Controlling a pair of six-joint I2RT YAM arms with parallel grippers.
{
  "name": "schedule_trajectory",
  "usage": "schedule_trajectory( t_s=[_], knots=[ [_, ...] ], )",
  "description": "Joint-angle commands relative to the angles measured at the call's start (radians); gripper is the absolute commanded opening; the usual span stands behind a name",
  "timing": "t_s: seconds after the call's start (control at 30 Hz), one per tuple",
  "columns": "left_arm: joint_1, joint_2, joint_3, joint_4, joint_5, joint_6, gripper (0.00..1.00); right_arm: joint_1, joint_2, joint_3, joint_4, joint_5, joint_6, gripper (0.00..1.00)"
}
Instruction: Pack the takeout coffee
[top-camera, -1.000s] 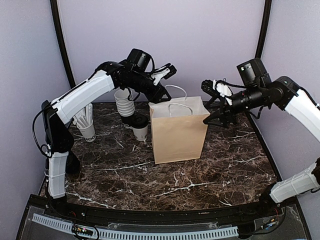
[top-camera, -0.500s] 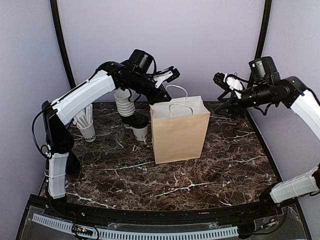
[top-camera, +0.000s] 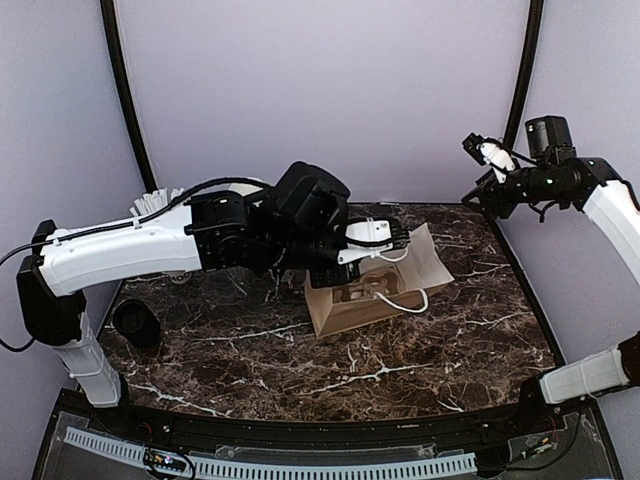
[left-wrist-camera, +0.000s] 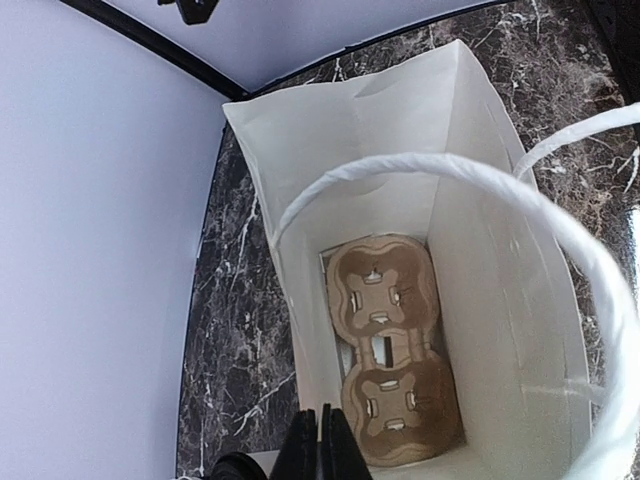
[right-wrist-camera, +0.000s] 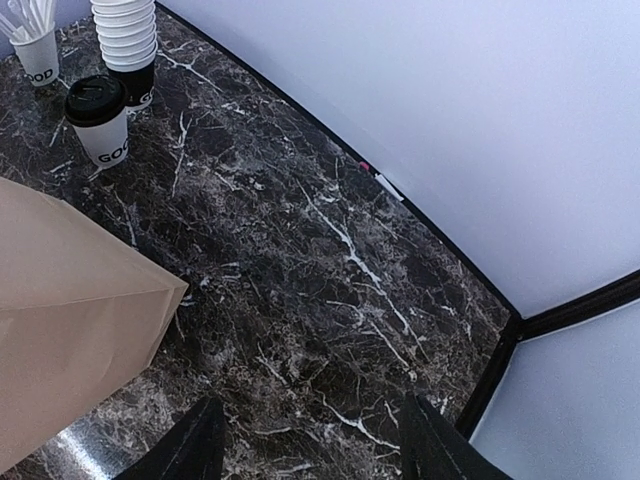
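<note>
The left gripper (top-camera: 393, 237) has swung over and pinched shut on the tall brown paper bag (top-camera: 335, 318), tipping it open, while the right gripper (right-wrist-camera: 315, 445) has withdrawn, fingers apart. The black-lidded white paper coffee cup (right-wrist-camera: 100, 120) (still unpacked) stands outside, so loading comes next.

bag (right-wrist-camera: 60, 320): brown kraft paper, matt; inside white
bag handle (left-wrist-camera: 440, 168): twisted white paper cord
carrier (left-wrist-camera: 385, 345): moulded pulp, rough, matt
table (right-wrist-camera: 300, 230): dark marble-look, glossy
coffee cup (right-wrist-camera: 100, 135): white paper, blk plastic lid

I see brown paper bag (left-wrist-camera: 330, 130) mouth wide open; white twisted-paper handle (left-wrist-camera: 430, 165) arcs across it, tan cardboard cup carrier (left-wrist-camera: 400, 390) covers floor.
</note>
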Motion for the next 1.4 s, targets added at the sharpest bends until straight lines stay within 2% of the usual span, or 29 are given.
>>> schedule_trajectory(
  t_s=[0.0, 0.13, 0.33, 0.73, 0.83, 1.13, 1.37],
  knots=[
    [-0.070, -0.040, -0.057, 0.060, -0.164, 0.005, 0.00, -0.012, 0.014, -0.035, 0.068, -0.014, 0.037, 0.61],
    [-0.160, -0.044, -0.085, 0.042, -0.172, -0.067, 0.00, -0.013, 0.013, -0.063, 0.087, -0.046, 0.053, 0.61],
    [-0.228, -0.064, -0.119, 0.013, -0.136, -0.153, 0.00, -0.013, 0.011, -0.107, 0.103, -0.066, 0.056, 0.61],
    [-0.253, -0.092, -0.138, 0.057, -0.151, -0.188, 0.00, -0.014, -0.001, -0.137, 0.110, -0.105, 0.071, 0.60],
    [-0.216, -0.099, -0.109, 0.066, -0.104, -0.208, 0.00, -0.014, -0.011, -0.139, 0.105, -0.117, 0.072, 0.60],
    [-0.033, -0.138, -0.013, 0.030, 0.191, -0.333, 0.00, -0.014, -0.038, -0.143, 0.083, -0.143, 0.072, 0.60],
    [0.102, -0.063, 0.198, -0.125, 0.436, -0.444, 0.00, -0.014, -0.044, -0.142, 0.080, -0.141, 0.072, 0.60]
  ],
)
